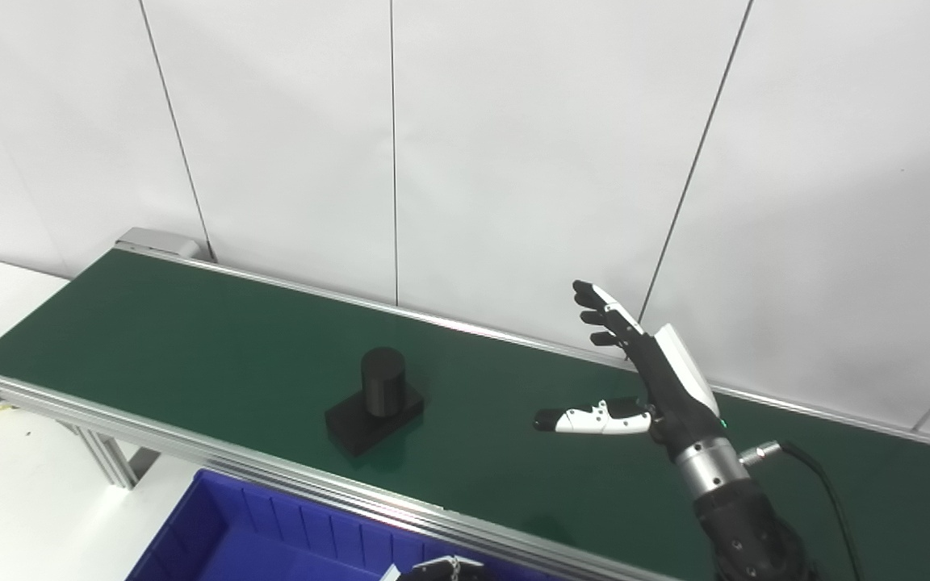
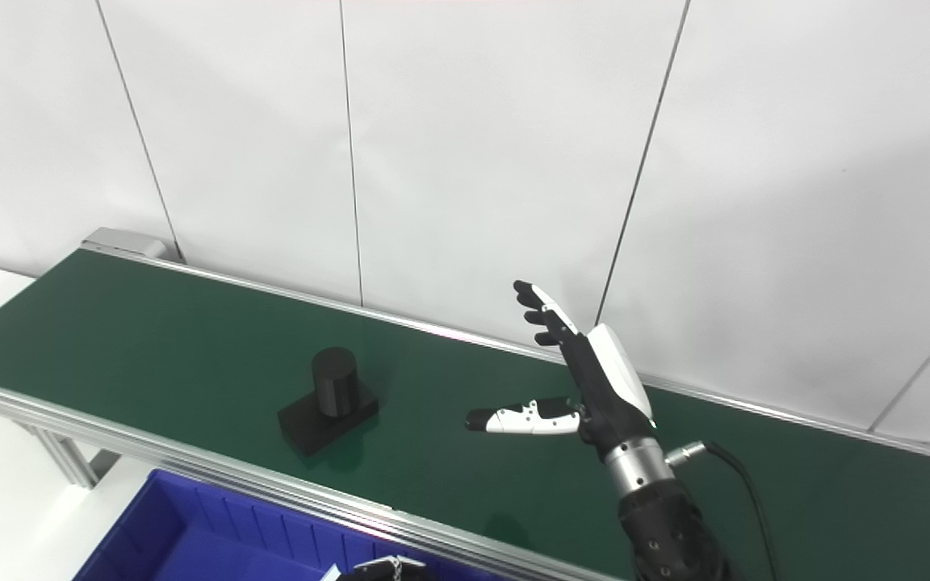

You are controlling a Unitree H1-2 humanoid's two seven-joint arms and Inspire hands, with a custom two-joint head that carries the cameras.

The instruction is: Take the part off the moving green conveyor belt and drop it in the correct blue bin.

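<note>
Black part (image 1: 374, 399) was seen upright mid-belt on the green conveyor (image 1: 190, 323), well apart from the right hand (image 1: 643, 379) held spread and empty above the belt, so a mistimed closure could not be expected to topple it.

A factory-style test cell: green conveyor belt (image 1: 190, 323), blue bin (image 1: 271, 537), bare white panel walls (image 1: 513, 121).

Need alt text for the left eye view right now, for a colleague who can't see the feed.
The right hand hangs open above the green conveyor belt, fingers spread and thumb pointing at a black part, a cylinder on a flat base, lying on the belt apart from the hand. A blue bin sits below the belt's near rail; white wall panels stand behind.
</note>
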